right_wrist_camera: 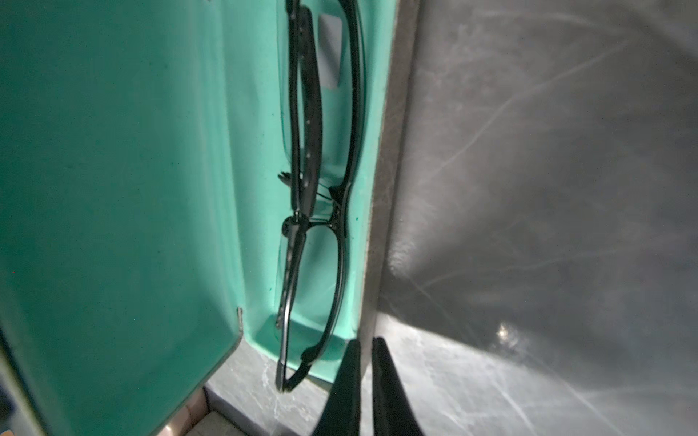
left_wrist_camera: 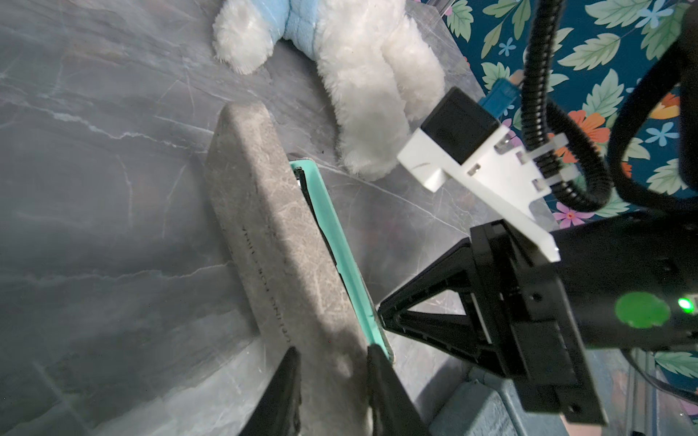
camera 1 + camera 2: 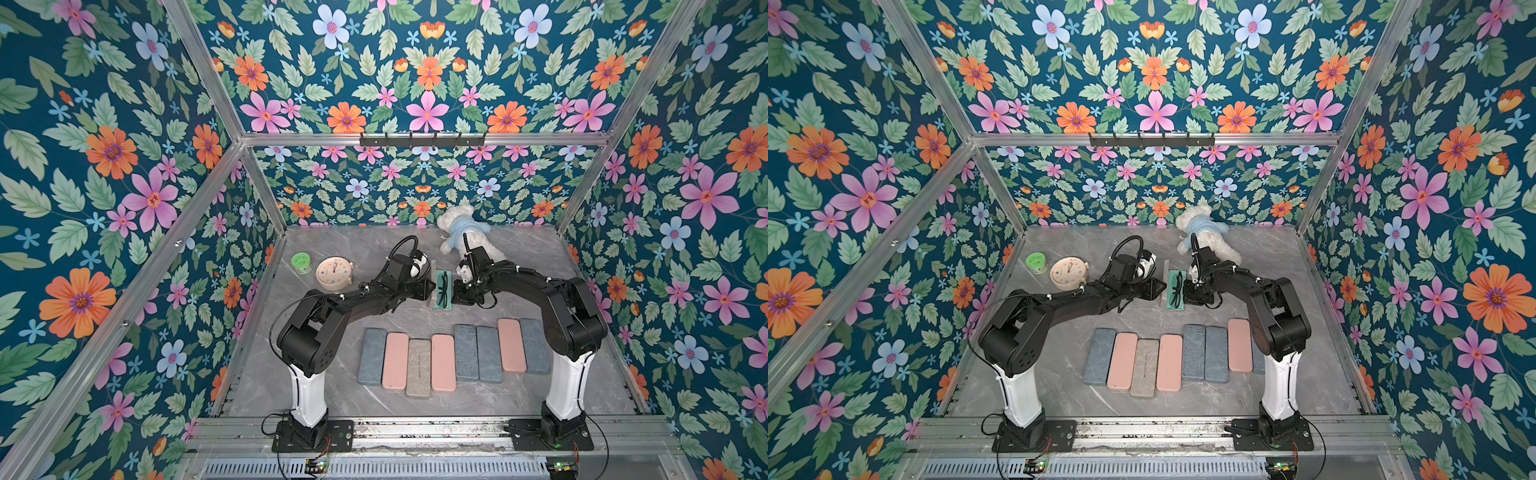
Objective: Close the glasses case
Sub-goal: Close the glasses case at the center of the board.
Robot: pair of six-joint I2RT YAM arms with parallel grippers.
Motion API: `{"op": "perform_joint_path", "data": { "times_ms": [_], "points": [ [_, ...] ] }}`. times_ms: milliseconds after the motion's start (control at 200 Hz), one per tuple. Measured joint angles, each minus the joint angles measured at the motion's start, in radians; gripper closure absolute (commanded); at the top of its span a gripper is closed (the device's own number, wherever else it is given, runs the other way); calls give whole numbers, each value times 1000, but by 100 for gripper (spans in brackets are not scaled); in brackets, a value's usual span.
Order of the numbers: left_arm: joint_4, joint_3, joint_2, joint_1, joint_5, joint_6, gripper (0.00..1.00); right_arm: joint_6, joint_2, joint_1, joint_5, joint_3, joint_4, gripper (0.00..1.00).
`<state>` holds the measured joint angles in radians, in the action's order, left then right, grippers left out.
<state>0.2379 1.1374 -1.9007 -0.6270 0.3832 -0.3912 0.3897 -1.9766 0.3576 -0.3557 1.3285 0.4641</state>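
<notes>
Grey marble tabletop (image 3: 536, 266): my left gripper (image 2: 332, 355) pinches the teal-lined grey glasses case (image 2: 264, 226) lid; right gripper (image 1: 366, 341), fingers together, braces its rim. I'd fold gently.

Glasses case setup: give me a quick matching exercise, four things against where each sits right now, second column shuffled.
1 glasses
2 lid
3 alarm clock
4 plush toy

A by the back wall
B beside the green jar
C lying in the teal tray
D raised, between the fingers of the left gripper

Pairs: 1-C, 2-D, 3-B, 4-A
</notes>
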Motion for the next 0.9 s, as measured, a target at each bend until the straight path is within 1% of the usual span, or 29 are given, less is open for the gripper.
{"op": "perform_joint_path", "data": {
  "times_ms": [610, 900],
  "points": [
    [12, 19, -26, -16, 18, 0, 73, 0, -4, -1, -7, 3, -4, 95],
    [11, 21, -27, -16, 21, 0, 73, 0, -4, -1, -7, 4, -3, 95]
  ]
}}
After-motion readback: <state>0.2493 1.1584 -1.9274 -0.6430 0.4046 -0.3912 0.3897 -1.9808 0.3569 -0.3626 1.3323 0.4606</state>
